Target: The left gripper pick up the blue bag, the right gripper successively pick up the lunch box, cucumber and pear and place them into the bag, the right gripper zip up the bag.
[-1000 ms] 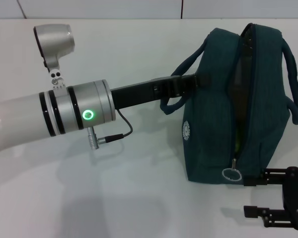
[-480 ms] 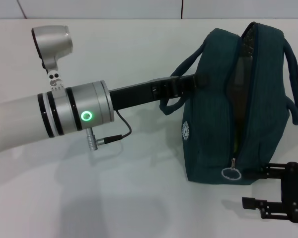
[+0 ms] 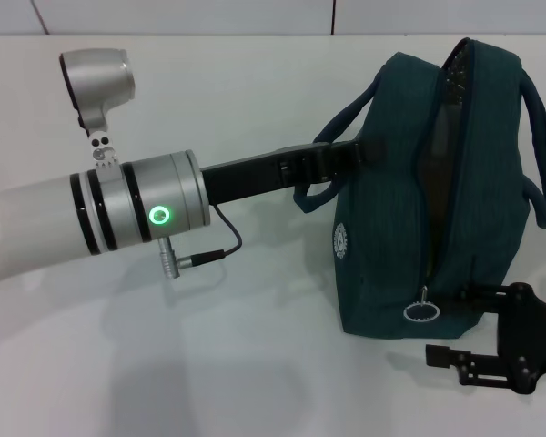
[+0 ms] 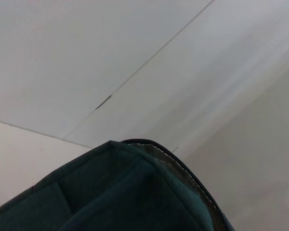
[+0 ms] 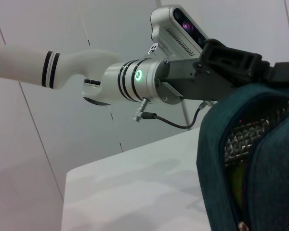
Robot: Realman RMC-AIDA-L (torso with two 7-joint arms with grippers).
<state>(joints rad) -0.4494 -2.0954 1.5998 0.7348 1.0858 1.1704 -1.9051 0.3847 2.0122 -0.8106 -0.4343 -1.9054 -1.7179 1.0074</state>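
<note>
Setting: white worktop (image 3: 209, 364) before pale wall panels.

Item 1, blue bag (image 3: 396, 200): dark teal fabric, standing on the worktop right of centre in the head view. Top zipper runs the length of the bag and is parted along most of it; silvery lining shows at the far end, and a sliver of yellow-green shows inside the slit in the right wrist view. Metal ring pull (image 3: 420, 311) hangs at the near end of the zipper, low on the bag. One loop handle faces the left arm, the other drapes over the bag's right side. Small round pale badge on the near-left face.

Item 2, left hand (image 3: 364, 150): black, on a silver wrist with a green ring light (image 3: 161, 215). It reaches in from the left and meets the bag's upper left edge by the near handle; whether its fingers are apart or closed on the fabric cannot be told. The left wrist view shows only the bag's rim against the wall.

Item 3, right hand (image 3: 446, 328): black, low at the bag's near right corner, just beside the ring pull. Its two fingers stand well apart, one against the bag's lower edge, the other clear of it nearer the camera, holding nothing.
</note>
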